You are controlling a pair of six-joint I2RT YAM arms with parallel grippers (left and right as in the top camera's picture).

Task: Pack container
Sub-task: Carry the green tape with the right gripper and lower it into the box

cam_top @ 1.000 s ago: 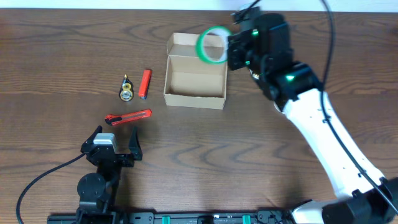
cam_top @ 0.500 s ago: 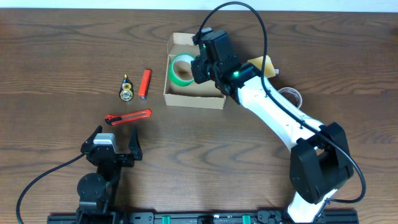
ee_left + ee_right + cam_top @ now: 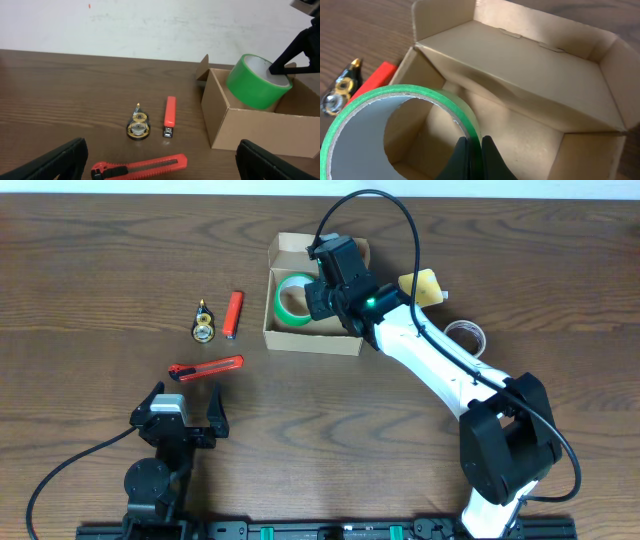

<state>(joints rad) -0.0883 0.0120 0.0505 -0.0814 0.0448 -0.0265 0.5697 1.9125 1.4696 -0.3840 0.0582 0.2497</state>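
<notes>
Right pincer (image 3: 320,297): clamped on the wall of a green tape roll (image 3: 292,299), one finger inside the ring and one outside.
Green tape roll: tilted, its lower part below the rim of the container (image 3: 312,342) and its top above it, towards the box's left end.
Container: open brown cardboard box at the far middle of the table (image 3: 420,440), flap up at the back.
Beside the box: a red stapler (image 3: 233,314) and a small gold-and-black dispenser (image 3: 204,325) to its left, a red utility knife (image 3: 207,367) nearer.
Left pincer (image 3: 187,393): fingers spread wide, gripping nothing, raised above the table at the near edge, well apart from the box.
</notes>
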